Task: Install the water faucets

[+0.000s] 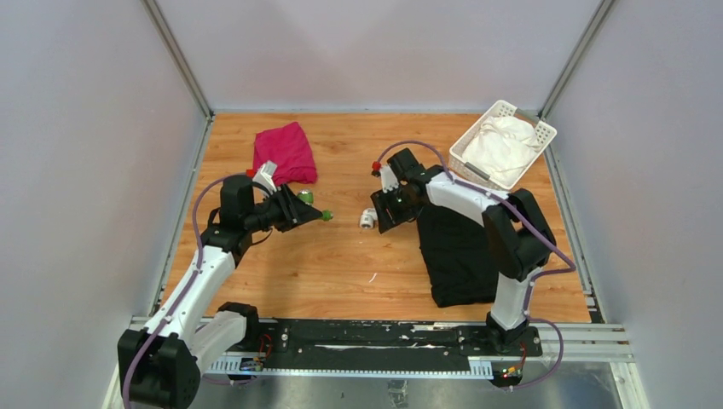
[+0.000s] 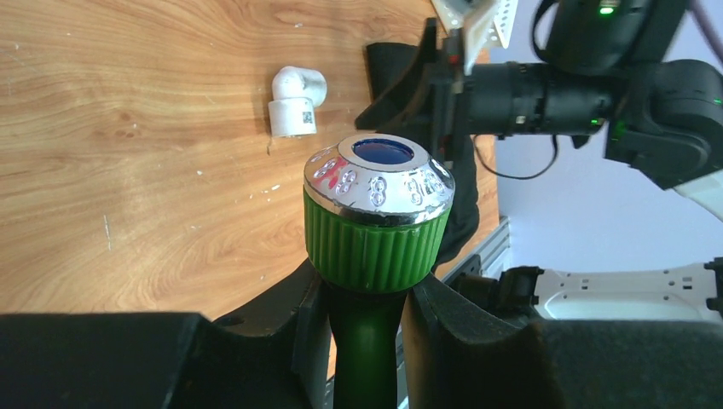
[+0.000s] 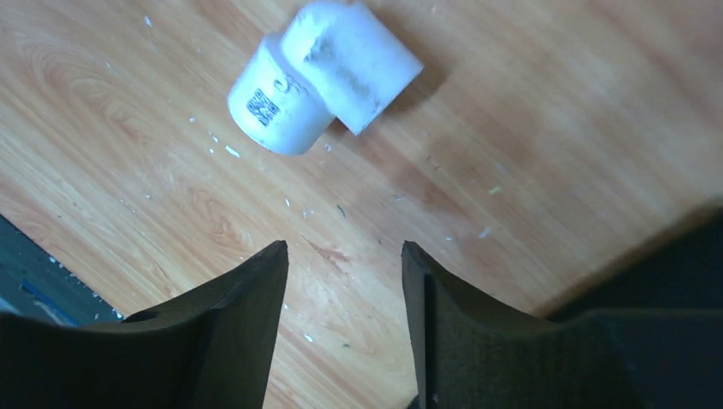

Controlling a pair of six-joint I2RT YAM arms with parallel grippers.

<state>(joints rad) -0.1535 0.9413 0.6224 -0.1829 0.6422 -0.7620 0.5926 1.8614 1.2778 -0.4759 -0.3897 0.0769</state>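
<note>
The left pincer (image 2: 362, 315) pinches the green tap (image 2: 378, 217), while the right pincer (image 3: 341, 281) hangs spread over the white fitting (image 3: 320, 72), unjoined on the table (image 3: 529, 170).

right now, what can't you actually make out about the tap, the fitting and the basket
Left wrist: the green tap below its knob, hidden inside the left gripper and cut off by the bottom edge.
Right wrist: the printed label on the white fitting, too blurred to read.
Top: anything beneath the white cloth in the basket, covered by it.
</note>
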